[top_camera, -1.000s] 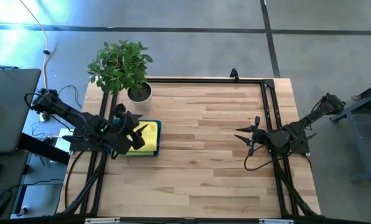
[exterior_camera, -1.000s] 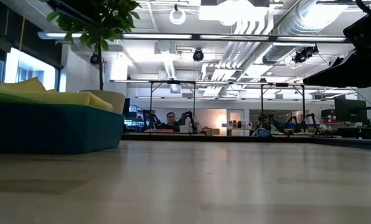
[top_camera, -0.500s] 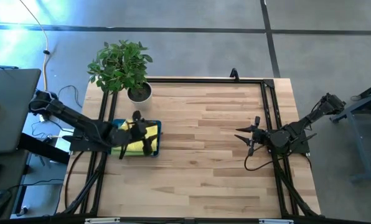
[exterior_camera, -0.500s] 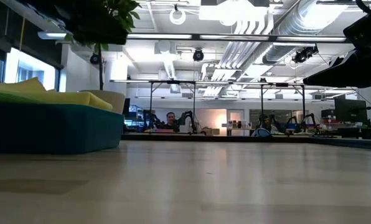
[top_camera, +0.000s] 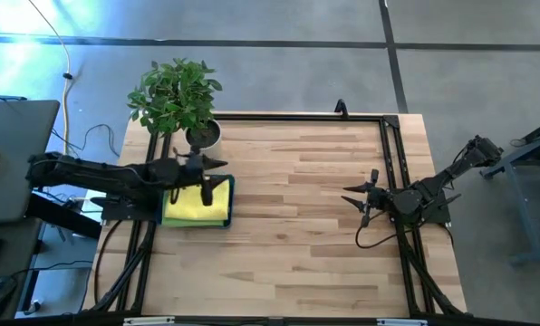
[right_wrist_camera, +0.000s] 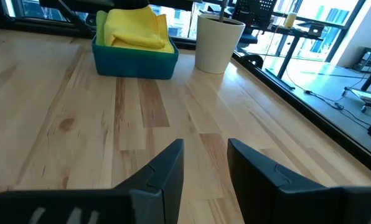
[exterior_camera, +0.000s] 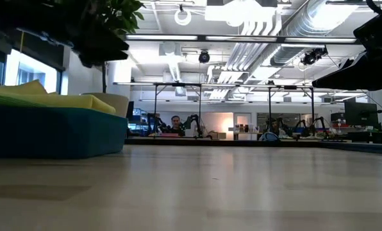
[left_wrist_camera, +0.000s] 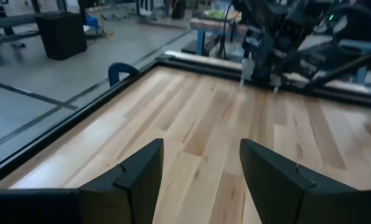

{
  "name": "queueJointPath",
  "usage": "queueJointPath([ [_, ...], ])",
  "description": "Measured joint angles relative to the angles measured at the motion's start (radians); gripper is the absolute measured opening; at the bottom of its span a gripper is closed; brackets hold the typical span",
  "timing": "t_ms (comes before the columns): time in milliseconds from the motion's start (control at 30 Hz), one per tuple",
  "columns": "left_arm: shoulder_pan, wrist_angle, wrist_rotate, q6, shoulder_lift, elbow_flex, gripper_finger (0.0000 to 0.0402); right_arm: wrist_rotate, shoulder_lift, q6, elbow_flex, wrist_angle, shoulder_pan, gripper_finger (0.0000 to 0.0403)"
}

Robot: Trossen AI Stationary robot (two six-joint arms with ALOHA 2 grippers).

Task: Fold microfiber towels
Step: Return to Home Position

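left gripper (top_camera: 212, 177), fingers spread and empty, hangs just over the yellow towel (top_camera: 194, 207); right gripper (top_camera: 357, 202), parted and empty, waits well apart.

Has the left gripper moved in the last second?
Yes. The left gripper has shifted above the yellow towel toward the far edge of the teal tray, nearer the plant pot.

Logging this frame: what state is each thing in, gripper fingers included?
teal bin: upright on the table, holding towels.
yellow towel: folded, on top in the bin.
left gripper: fingers open, empty, above the bin.
right gripper: fingers open, empty, near the table's right edge.
potted plant: upright.
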Motion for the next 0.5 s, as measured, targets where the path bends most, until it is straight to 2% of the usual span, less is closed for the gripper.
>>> queueJointPath([
  [233, -0.001, -0.007, -0.023, -0.04, -0.21, -0.131, 0.0203, 0.0, 0.0, 0.0, 0.0, 0.0, 0.0, 0.0116],
  [500, -0.001, 0.001, -0.043, -0.047, -0.34, -0.219, 0.0203, 0.0, 0.0, 0.0, 0.0, 0.0, 0.0, 0.0116],
])
